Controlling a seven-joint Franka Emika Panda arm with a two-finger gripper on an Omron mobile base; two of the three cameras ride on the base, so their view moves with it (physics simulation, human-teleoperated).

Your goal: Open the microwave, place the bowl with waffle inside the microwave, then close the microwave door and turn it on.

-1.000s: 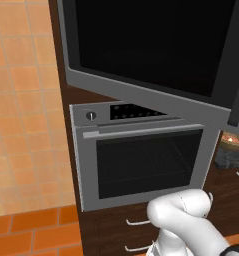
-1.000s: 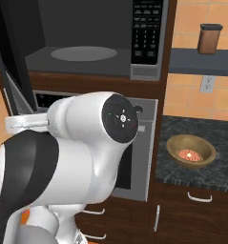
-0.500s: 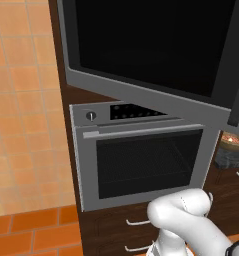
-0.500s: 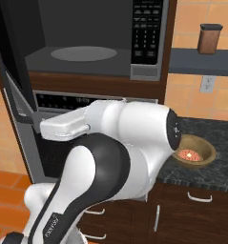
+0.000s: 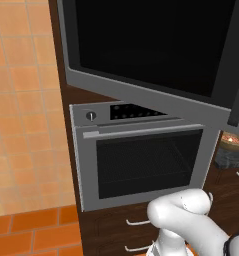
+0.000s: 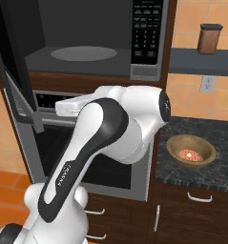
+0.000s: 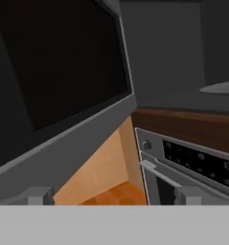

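My gripper (image 7: 113, 195) is spread wide and holds nothing, pointing at the gap between the open microwave door (image 7: 58, 86) and the oven (image 7: 192, 165) below. The microwave (image 6: 94, 52) stands open. The bowl with waffle (image 6: 191, 151) sits on the dark counter (image 6: 220, 164) to the right, well apart from my hand.

Kitchen tally: one microwave (image 6: 96, 45), one oven (image 5: 141, 160), one bowl with waffle (image 6: 191, 152).

One microwave door (image 5: 151, 50) stands swung open; inside, one round turntable plate (image 6: 84, 53) lies on the floor of the cavity, and one keypad strip (image 6: 147, 29) runs down the right side. The oven carries one horizontal bar handle (image 5: 141, 131) and one round knob (image 5: 91, 116) in the left base view. One brown canister (image 6: 210, 38) sits on one shelf (image 6: 201, 62); one wall socket (image 6: 207, 84) shows below. One dark counter (image 6: 220, 167) bears the bowl.
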